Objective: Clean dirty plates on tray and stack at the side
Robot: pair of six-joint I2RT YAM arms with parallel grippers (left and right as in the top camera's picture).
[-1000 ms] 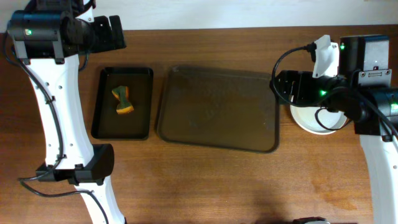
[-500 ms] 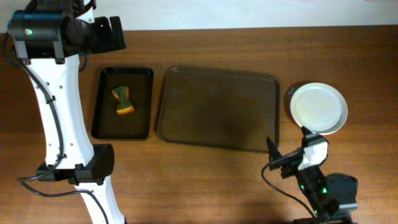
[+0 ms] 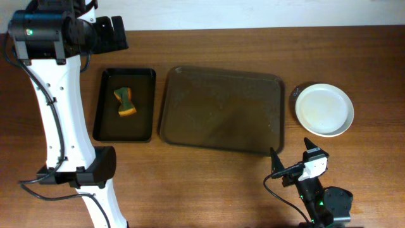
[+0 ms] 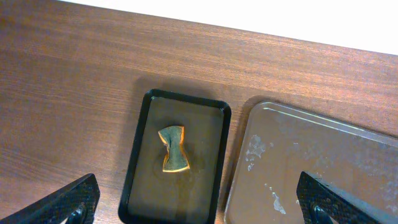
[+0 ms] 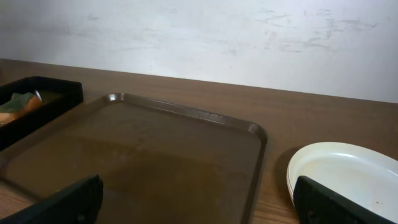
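A brown tray (image 3: 221, 111) lies bare in the middle of the table; it also shows in the left wrist view (image 4: 317, 168) and the right wrist view (image 5: 143, 149). A white plate sits on the table right of the tray, also in the right wrist view (image 5: 348, 174). A yellow-green sponge (image 3: 124, 102) lies in a small black tray (image 3: 124, 130), also in the left wrist view (image 4: 173, 148). My left gripper (image 4: 199, 202) is open and empty, high above the table's back left. My right gripper (image 3: 294, 163) is open and empty, low at the front edge.
Bare wood runs along the table's front and back. The wall stands behind the table.
My right arm has left the plate and drawn back to the table's front edge, leaving the plate uncovered. The left arm has not moved.
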